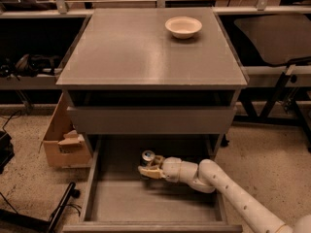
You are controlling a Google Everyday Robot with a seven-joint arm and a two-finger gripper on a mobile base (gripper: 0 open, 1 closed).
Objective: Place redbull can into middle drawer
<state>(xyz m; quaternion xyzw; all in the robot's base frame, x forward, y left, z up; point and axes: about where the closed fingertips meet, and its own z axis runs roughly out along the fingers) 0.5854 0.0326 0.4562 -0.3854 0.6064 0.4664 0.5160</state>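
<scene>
The redbull can [147, 158] stands upright inside the middle drawer [146, 203], near the back of its floor; only its silver top and a bit of its side show. The drawer is pulled wide open below the cabinet. My gripper [148, 171] reaches in from the lower right, low in the drawer, and its pale fingers [144, 169] are around the can's lower part. The can's body is mostly hidden behind the fingers.
A white bowl [183, 26] sits on the cabinet top [146, 52] at the back right. A closed drawer front [150, 120] hangs above the open drawer. A cardboard box [63, 140] stands left of the cabinet. A chair [272, 38] is at the right.
</scene>
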